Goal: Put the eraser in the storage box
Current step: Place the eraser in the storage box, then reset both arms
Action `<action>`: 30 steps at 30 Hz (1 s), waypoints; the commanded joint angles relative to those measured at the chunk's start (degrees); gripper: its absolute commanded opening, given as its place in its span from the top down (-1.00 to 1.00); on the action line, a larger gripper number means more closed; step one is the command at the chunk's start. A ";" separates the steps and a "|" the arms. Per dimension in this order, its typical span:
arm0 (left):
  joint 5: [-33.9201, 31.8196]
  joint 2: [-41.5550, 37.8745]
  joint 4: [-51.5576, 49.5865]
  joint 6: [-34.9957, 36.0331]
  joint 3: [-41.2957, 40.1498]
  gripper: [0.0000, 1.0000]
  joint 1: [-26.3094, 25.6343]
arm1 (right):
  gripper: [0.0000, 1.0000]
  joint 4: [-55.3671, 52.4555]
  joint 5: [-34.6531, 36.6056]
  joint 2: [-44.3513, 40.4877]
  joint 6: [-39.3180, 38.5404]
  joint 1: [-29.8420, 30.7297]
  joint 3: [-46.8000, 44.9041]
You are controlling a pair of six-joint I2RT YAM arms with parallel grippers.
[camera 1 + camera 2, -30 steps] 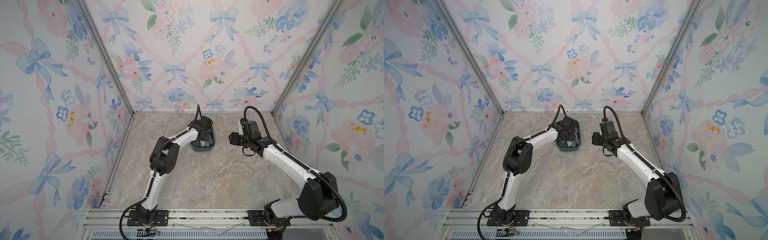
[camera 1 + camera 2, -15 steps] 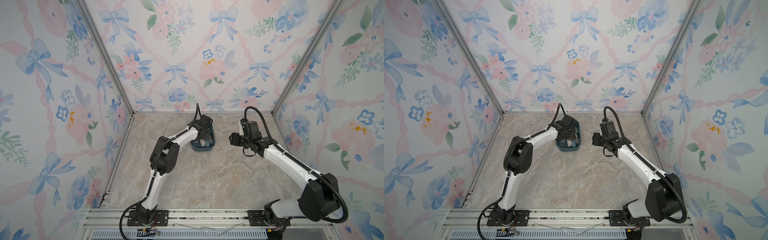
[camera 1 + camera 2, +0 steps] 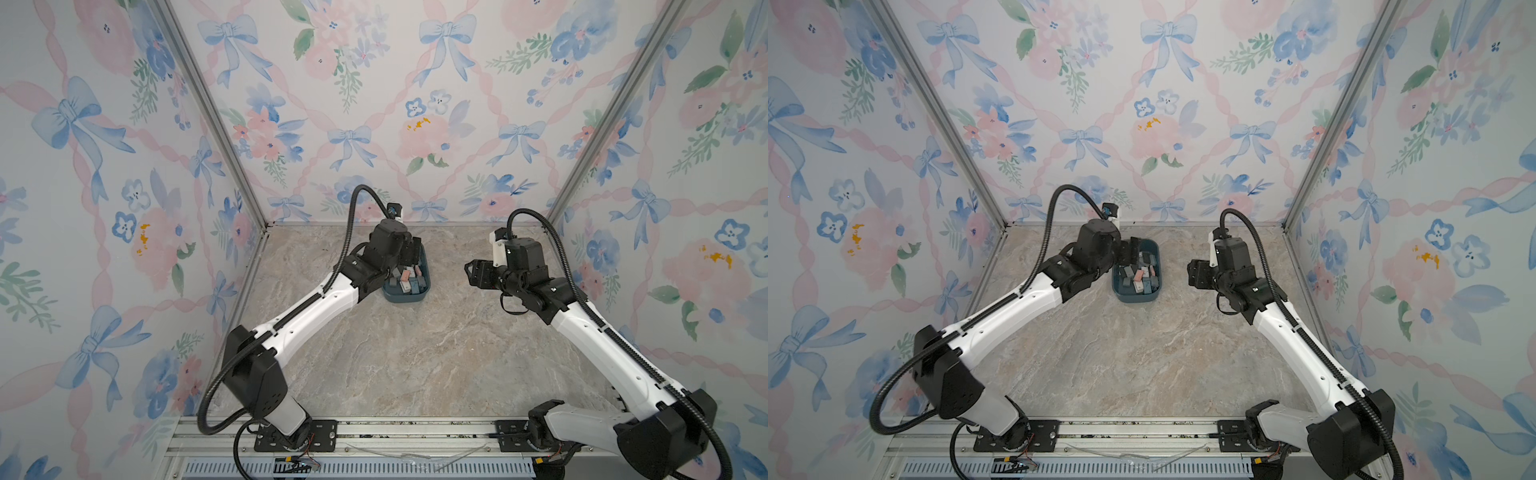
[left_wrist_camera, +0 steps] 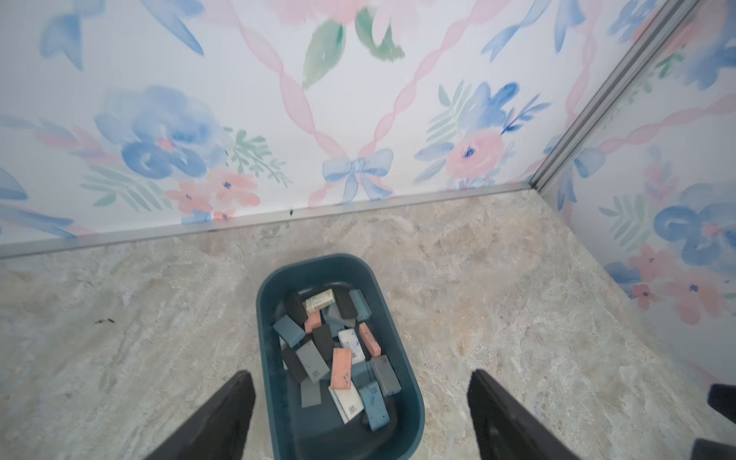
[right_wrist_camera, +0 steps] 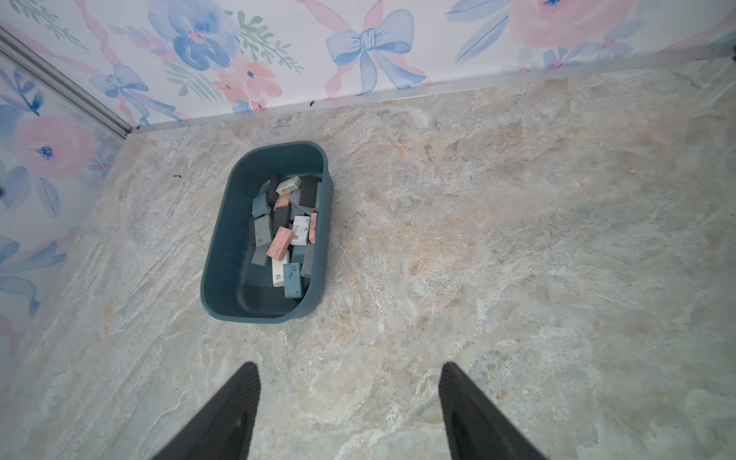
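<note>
**Top views, 12 o'clock toward the back wall [image 3: 415, 124].** The storage box [image 3: 406, 297] [image 3: 1136, 297] stands on the marbled table [image 3: 415, 357], toward 12 o'clock from the table's middle and near the back wall. Its long side runs from 12 to 6. It holds a loose pile of erasers [image 4: 322, 342] in blue, grey, black, white and salmon. A salmon eraser [image 4: 341, 368] [image 5: 280, 241] lies on top near the middle of the pile.

The left gripper [image 3: 411, 253] [image 3: 1133, 249] reaches in from 7 o'clock and hangs over the box's 12 o'clock end. In the left wrist view its fingers [image 4: 223, 418] stand wide apart. Nothing is held between them, and the box shows below the gap.

The right gripper [image 3: 469, 272] [image 3: 1192, 272] is at the box's 3 o'clock, apart from it and above bare table. In the right wrist view its fingers [image 5: 231, 406] are likewise spread and empty.

**Change over the last second.** The left wrist now sits farther toward 12 o'clock in both top views. It was mainly raised, not moved back. Its cable [image 3: 365, 187] bows out wider toward 10 o'clock, and more of the pile is uncovered. The box has not shifted and the right arm has risen a little. The earlier views are too small to show how the fingers stood then.
</note>
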 commanded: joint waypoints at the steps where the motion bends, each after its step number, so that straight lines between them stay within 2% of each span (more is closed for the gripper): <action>1: -0.64 -8.64 11.53 3.07 -11.89 -0.82 1.99 | -0.81 -3.88 -0.44 -3.68 -4.14 -0.56 1.18; 3: -1.53 -14.68 13.65 3.35 -18.08 -0.94 3.44 | -0.97 -3.94 0.52 -5.89 -5.63 -0.71 -0.11; 4: -2.45 -17.48 14.13 3.73 -21.22 -0.95 4.20 | -0.92 -3.87 1.46 -7.11 -6.35 -0.90 -0.97; 10: -11.47 -31.48 16.49 7.19 -38.89 -0.95 10.33 | -0.92 1.78 3.55 -13.36 -9.49 -4.65 -10.33; 13: -12.12 -37.83 21.50 7.32 -47.94 -0.96 16.81 | -0.92 7.15 3.82 -15.12 -9.88 -8.88 -17.33; 17: -15.91 -43.02 34.02 6.50 -59.40 -0.96 23.00 | -0.92 17.77 3.61 -16.02 -10.81 -15.05 -26.98; 20: -14.40 -42.72 36.70 6.68 -63.62 -0.95 28.09 | -0.92 23.97 0.95 -14.75 -10.58 -20.24 -31.91; 22: -13.53 -40.84 41.59 8.12 -66.76 -0.95 29.63 | -0.92 30.15 -0.08 -13.98 -11.00 -22.04 -35.69; 25: -9.80 -35.92 49.84 10.93 -70.30 -0.95 31.42 | -0.92 37.75 -0.09 -12.51 -12.43 -22.72 -39.68; 30: -3.08 -26.10 57.69 13.26 -71.07 -0.96 34.37 | -0.92 44.13 0.93 -7.69 -15.82 -22.90 -41.99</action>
